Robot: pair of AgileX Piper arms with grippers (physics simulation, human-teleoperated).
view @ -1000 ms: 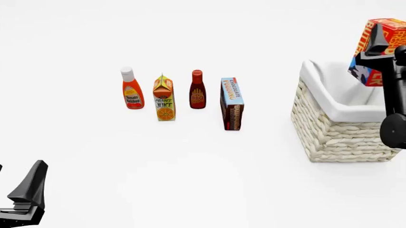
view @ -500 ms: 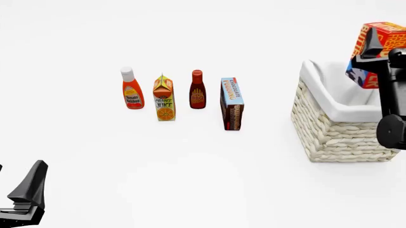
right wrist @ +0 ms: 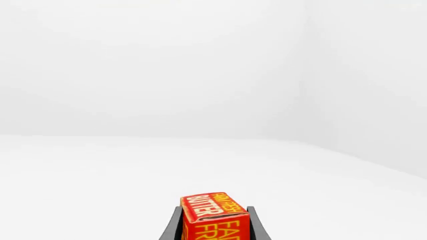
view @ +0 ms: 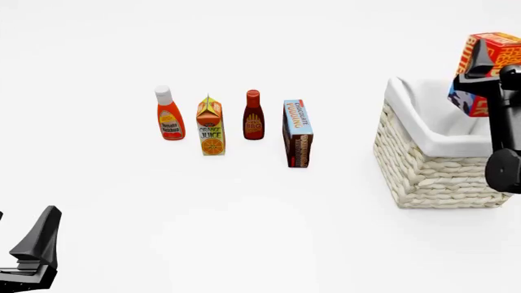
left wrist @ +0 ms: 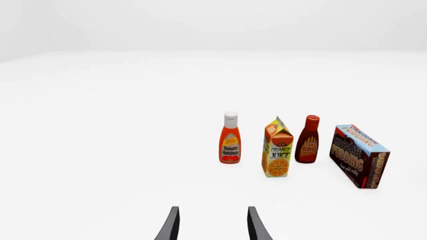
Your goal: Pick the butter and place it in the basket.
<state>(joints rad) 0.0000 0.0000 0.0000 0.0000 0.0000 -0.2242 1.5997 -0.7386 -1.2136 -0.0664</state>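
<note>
Two black fingers of the right jaws (right wrist: pixel 213 226) clamp the butter (right wrist: pixel 215 216) on both sides, which only the right wrist view shows; the front view shows the butter (view: pixel 488 70) tilted above the basket (view: pixel 435 165). The left jaws (left wrist: pixel 212 225) stand parted and empty, with four groceries on the worktop (left wrist: pixel 100 150) ahead of them.

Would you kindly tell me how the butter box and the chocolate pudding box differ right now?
The butter is red-orange, while the pudding box is brown and light blue. The butter is held tilted in the air by the right pincer, above the basket; the pudding box stands upright on the table. Both are rectangular printed cartons.
</note>
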